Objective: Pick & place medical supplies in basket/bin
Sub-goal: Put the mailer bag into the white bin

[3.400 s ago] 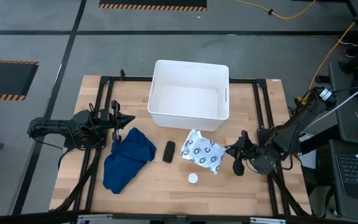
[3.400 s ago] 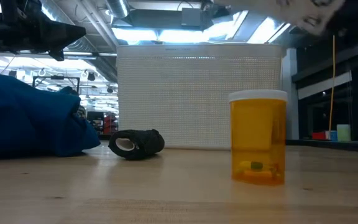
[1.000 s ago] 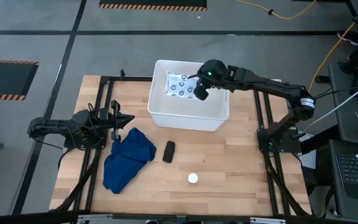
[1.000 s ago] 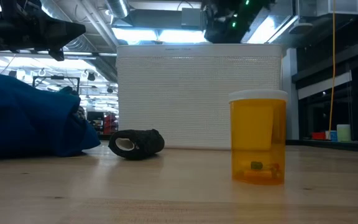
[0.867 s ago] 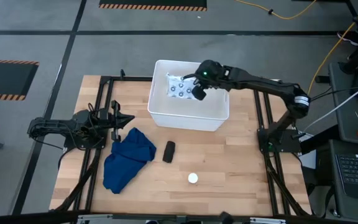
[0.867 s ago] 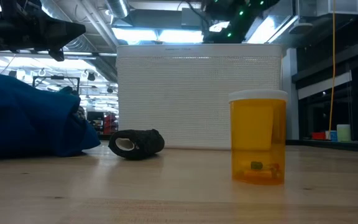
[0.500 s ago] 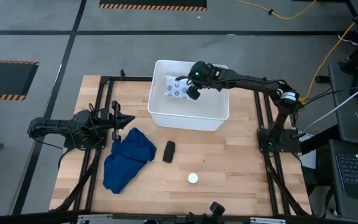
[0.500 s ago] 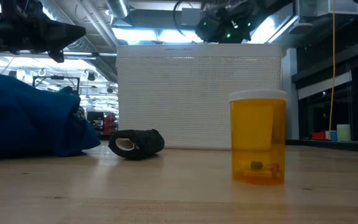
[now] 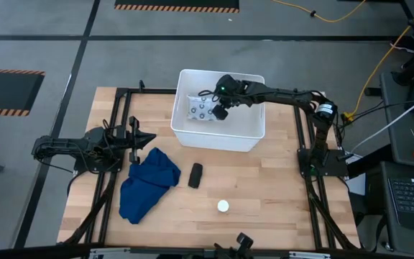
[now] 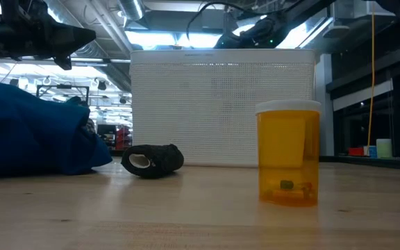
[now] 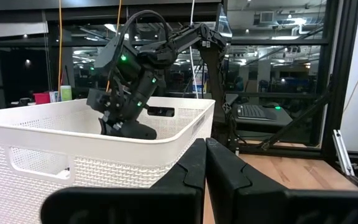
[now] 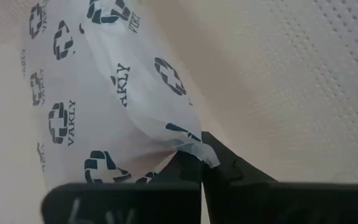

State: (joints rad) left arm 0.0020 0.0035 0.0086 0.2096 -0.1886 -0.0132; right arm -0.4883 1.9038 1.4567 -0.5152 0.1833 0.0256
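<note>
Seen from overhead, the right hand reaches into the white tub at the far middle of the bench, its fingers clamped on a corner of the white packet. The packet — printed with dark rings — sits inside the tub toward its left wall. The right wrist view confirms the grip: the two dark fingers pinch the packet's edge, with the tub's perforated wall close behind.

The left hand rests at the bench's left edge, fingers pressed together, as the left wrist view shows; it points toward the tub, where the right arm's hand dips below the rim.

Three supplies lie on the bench in front of the tub:
- the dark blue cloth, crumpled, just beside the left hand;
- the small black oblong, just right of the cloth;
- the small round white cap, nearer the front edge — from bench level it is the lid of an amber pill bottle standing upright.

At bench level the cloth and the black item lie before the tub's wall.
</note>
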